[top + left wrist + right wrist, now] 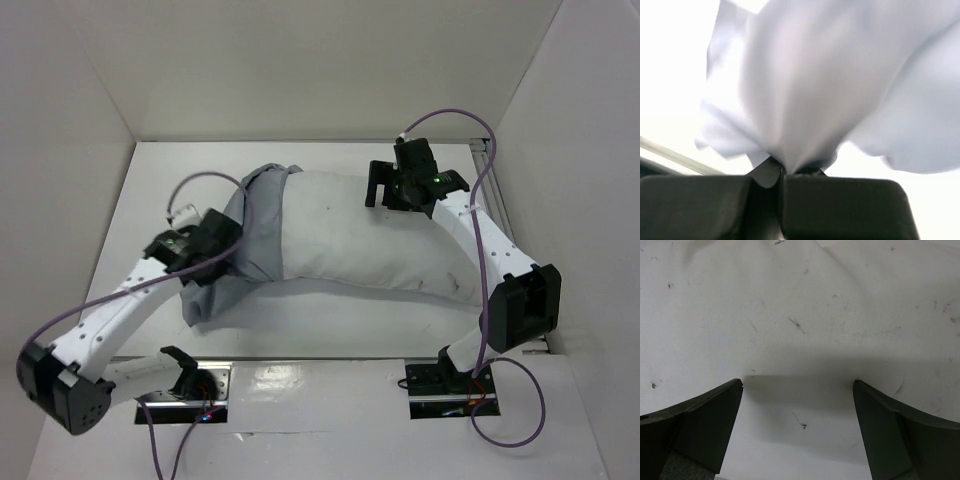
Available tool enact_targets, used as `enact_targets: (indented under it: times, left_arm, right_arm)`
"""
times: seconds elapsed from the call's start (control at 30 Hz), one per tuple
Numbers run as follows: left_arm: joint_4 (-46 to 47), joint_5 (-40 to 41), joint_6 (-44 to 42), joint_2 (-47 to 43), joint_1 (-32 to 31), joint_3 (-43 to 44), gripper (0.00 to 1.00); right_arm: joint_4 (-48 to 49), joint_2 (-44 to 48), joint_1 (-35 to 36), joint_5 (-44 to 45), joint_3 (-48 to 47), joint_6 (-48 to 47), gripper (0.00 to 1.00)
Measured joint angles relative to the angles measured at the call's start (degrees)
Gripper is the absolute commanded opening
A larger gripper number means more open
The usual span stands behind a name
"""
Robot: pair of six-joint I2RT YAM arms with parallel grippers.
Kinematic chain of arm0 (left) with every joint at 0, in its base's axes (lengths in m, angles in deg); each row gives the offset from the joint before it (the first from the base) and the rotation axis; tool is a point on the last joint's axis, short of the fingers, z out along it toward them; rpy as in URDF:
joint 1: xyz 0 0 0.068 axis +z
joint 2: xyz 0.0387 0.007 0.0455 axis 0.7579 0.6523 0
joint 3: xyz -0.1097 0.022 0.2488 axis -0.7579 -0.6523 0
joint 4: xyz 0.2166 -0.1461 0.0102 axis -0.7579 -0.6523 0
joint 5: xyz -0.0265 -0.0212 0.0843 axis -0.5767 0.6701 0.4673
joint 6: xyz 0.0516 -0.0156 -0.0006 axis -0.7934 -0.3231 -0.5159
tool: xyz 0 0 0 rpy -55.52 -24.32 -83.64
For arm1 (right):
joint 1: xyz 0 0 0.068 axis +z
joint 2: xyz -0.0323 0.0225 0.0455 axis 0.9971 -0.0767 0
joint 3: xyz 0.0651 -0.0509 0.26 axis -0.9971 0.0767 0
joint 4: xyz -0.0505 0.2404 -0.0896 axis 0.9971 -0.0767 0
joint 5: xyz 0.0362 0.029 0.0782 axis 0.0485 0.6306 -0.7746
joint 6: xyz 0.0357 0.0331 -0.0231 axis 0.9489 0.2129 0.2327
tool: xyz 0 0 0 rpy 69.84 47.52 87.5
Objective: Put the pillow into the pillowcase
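Pillow [370,235] lies across the middle of the table [330,325], its 9 o'clock end tucked inside the grey pillowcase [250,230]. At the pillowcase's 9 o'clock side the left end effector [781,175] is pinched tight on a bunched fold of the grey cloth. Over the pillow's 12 o'clock edge the right end effector [797,390] has its fingers spread wide, gripping nothing.

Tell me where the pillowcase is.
In the top view the pillowcase lies left of centre, over the left end of the pillow, pinched by the left gripper.
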Motion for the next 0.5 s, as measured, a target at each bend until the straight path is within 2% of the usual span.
enact_targets:
  times: [0.07,0.13,0.27,0.37,0.4,0.47,0.5]
  left_arm:
    - [0.28,-0.15,-5.6,-3.3,5.68,6.73,0.0]
    - [0.96,0.0,-11.34,-2.89,12.37,14.47,0.0]
    - [4.61,1.86,-21.4,6.54,22.71,26.88,0.0]
    - [8.61,2.01,-28.17,17.9,28.09,33.4,0.43]
    - [9.03,1.55,-30.18,23.82,29.83,37.2,0.7]
    - [9.73,1.38,-33.22,33.48,31.85,44.35,0.92]
    - [9.2,1.16,-34.58,38.1,32.65,48.76,0.94]
  right_arm:
    - [0.0,0.0,0.0,-0.02,0.0,-0.02,0.99]
    - [0.0,0.0,0.0,-0.02,0.0,-0.15,0.99]
    - [0.02,0.0,0.0,-0.02,0.0,-0.26,0.99]
    - [0.0,0.0,0.0,-0.09,0.0,-0.24,0.99]
    - [0.02,0.0,0.0,-0.13,0.0,-0.24,0.99]
    - [0.0,0.04,0.07,-0.17,0.02,-0.22,0.99]
    - [0.02,0.09,0.11,-0.17,0.09,-0.2,0.99]
